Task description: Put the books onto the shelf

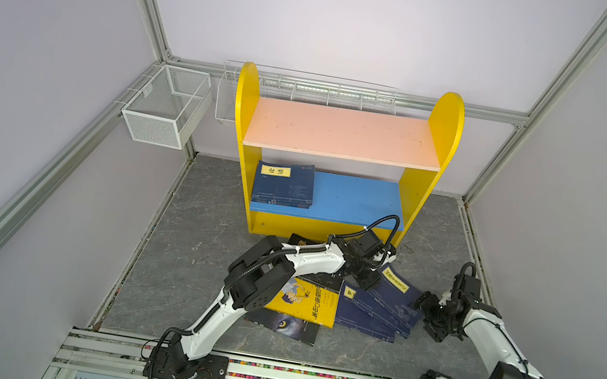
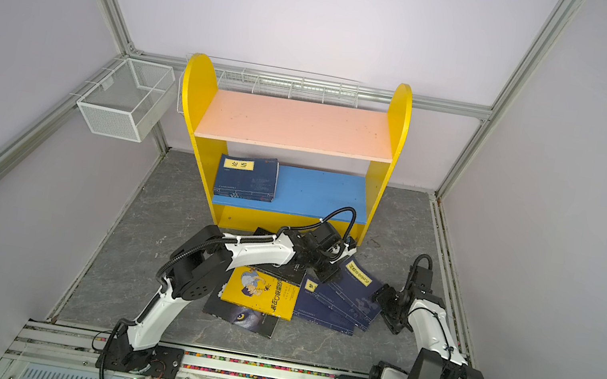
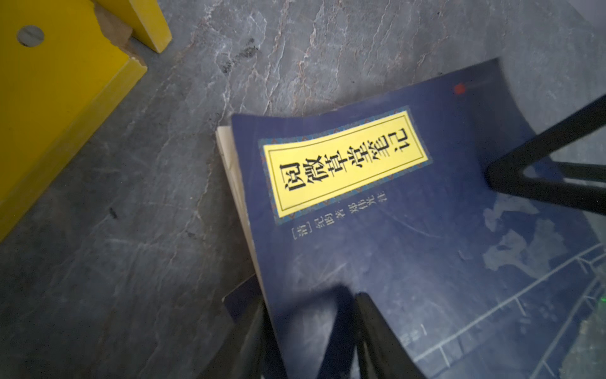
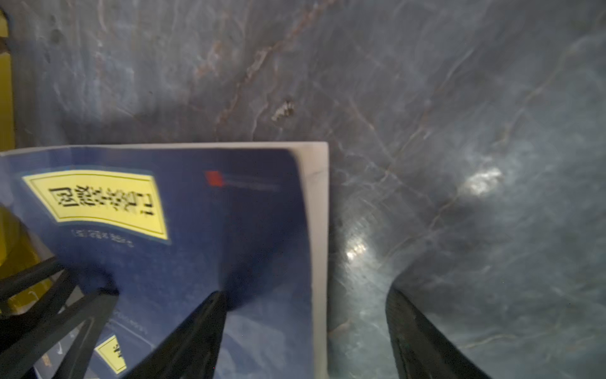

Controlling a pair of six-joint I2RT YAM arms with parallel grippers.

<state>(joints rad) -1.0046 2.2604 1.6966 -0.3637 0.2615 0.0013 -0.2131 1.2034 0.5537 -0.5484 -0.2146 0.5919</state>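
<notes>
- On the left wall hangs a white wire-mesh basket (image 1: 164, 107), clear of the grey marbled counter (image 1: 198, 248).
- At the counter's back edge stands the yellow-sided two-tier shelf (image 1: 345, 132). A stack of navy paperbacks (image 1: 284, 187) lies flat at the left end of its blue lower board.
- Mid-counter, before the shelf, the dark wolf-eye book (image 1: 284, 325) lies lowest, with the bright yellow cartoon-cover book (image 1: 305, 298) on it and navy books (image 1: 367, 320) fanned rightward.
- The left gripper (image 1: 369, 281) has its jaws clenched on an edge of the top navy book with a yellow label (image 3: 393, 246) — its cover bows.
- The right gripper (image 4: 305, 293) has its jaws released, straddling that book's page edge.

Top views bright, even, wrist views dim, blurred, glare on floor (image 4: 482, 180)
</notes>
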